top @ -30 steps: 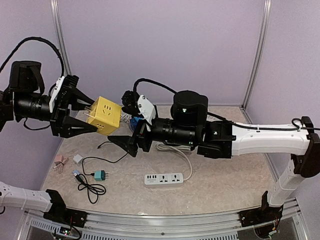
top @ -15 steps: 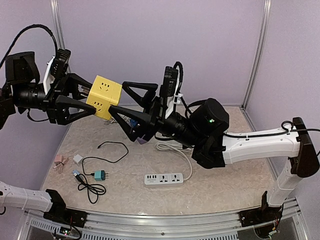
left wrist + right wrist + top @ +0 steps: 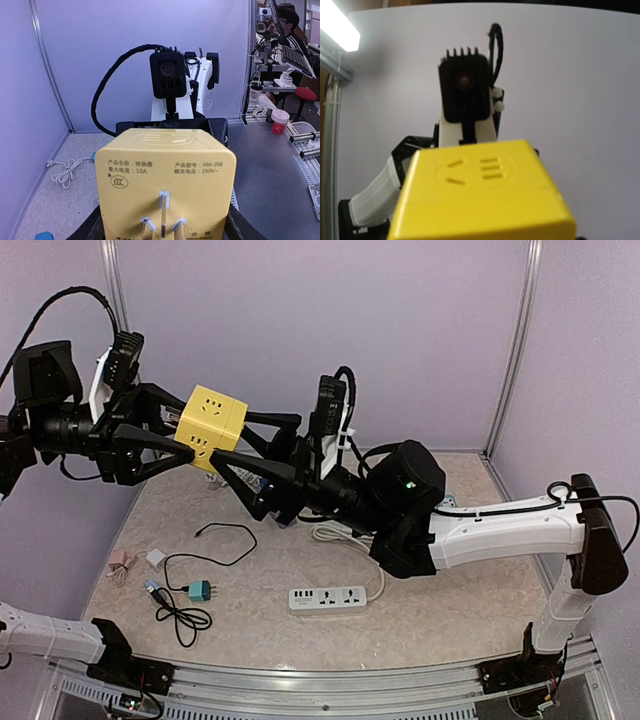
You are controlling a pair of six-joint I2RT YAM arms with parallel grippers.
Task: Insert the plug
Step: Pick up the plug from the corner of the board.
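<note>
Both arms have risen since a second ago, and the right gripper (image 3: 232,436) has swung round from the table side to meet the yellow cube adapter (image 3: 210,425) head-on. Its jaws have narrowed and now stand one above and one below the cube's near corner. Whether the fingers actually press on the plastic cannot be told from any view.

The left gripper (image 3: 190,432) clamps the adapter from the opposite side, a dark finger on each flank, and holds it in the air high above the table (image 3: 470,625).

The left wrist view shows the adapter's labelled face with its three metal prongs (image 3: 162,220) pointing toward that camera. The right wrist view shows the opposite face, with socket slots moulded in its top.

Down on the table, a white power strip (image 3: 327,597) lies flat near the front edge. To its left lie a teal plug (image 3: 199,590) and a looped black cable (image 3: 185,620).
</note>
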